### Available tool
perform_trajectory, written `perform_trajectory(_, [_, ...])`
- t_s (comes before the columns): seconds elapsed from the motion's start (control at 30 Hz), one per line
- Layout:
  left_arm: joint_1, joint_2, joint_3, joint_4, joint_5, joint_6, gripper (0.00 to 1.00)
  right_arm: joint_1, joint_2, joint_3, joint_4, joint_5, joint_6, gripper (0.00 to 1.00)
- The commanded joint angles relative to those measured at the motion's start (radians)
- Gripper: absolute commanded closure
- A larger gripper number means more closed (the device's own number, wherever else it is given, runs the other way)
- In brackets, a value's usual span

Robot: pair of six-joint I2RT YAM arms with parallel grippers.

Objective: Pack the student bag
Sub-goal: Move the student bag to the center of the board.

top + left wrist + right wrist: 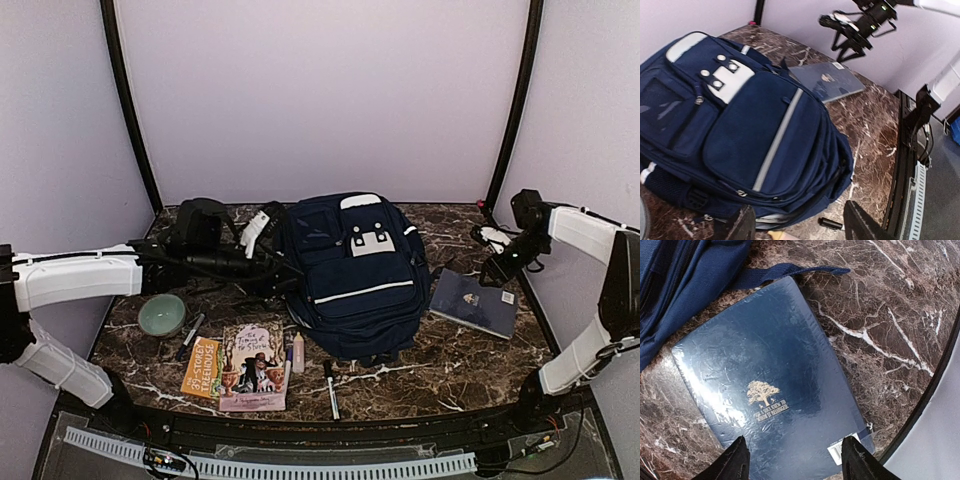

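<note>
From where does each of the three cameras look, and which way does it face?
Top external: high behind the bases, looking down at the student bag on the table; left arm and right arm show.
Left wrist: on the left arm, facing across the student bag toward the right tool; its open left tool frames the bottom.
Right wrist: above the notebook, facing down; its open tool frames the bottom.
Shared: both wrist views show notebook and student bag.

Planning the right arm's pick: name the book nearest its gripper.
The dark-blue notebook, right of the student bag; the orange book and pink book lie left.
</note>
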State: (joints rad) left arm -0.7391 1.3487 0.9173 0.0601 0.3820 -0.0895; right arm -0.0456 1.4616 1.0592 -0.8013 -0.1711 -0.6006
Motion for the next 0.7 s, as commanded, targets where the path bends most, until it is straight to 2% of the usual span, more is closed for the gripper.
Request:
perform_trajectory(0.0, [-0.123,0.063,0.024,0.017,-0.022,-0.032,0.45,0.020,0.047,0.047,-0.021,0.064,0.023,0.38])
perform_trajectory(0.1, [-0.194,0.141,0.094,-0.053,0.016,-0.064,0.54,0.048,0.084,0.004,0.037,0.229,0.025,0.41])
perform_trajectory(0.2, [-0.270,0.200,0.126,-0.114,-0.027,-0.071,0.59,0.046,0.123,0.002,0.018,0.267,0.023,0.49])
perform_trajectory(0.27, [-0.303,0.218,0.120,-0.127,-0.051,-0.082,0.63,0.044,0.124,-0.012,0.026,0.280,0.026,0.51])
perform_trajectory(0.3, [-0.313,0.225,0.113,-0.128,-0.052,-0.093,0.67,0.044,0.124,-0.017,0.032,0.281,0.028,0.51])
perform_trajectory(0.4, [-0.326,0.246,0.089,-0.122,-0.054,-0.127,0.86,0.024,0.160,0.003,0.026,0.260,0.030,0.51])
perform_trajectory(0.47, [-0.336,0.267,0.084,-0.122,-0.045,-0.139,0.93,-0.003,0.175,0.039,0.010,0.219,0.027,0.51])
perform_trajectory(0.6, [-0.347,0.324,0.097,-0.136,-0.049,-0.143,0.98,-0.039,0.221,0.085,-0.021,0.167,0.016,0.52])
perform_trajectory(0.67, [-0.347,0.357,0.105,-0.139,-0.058,-0.139,0.99,-0.044,0.241,0.087,-0.021,0.164,0.010,0.49])
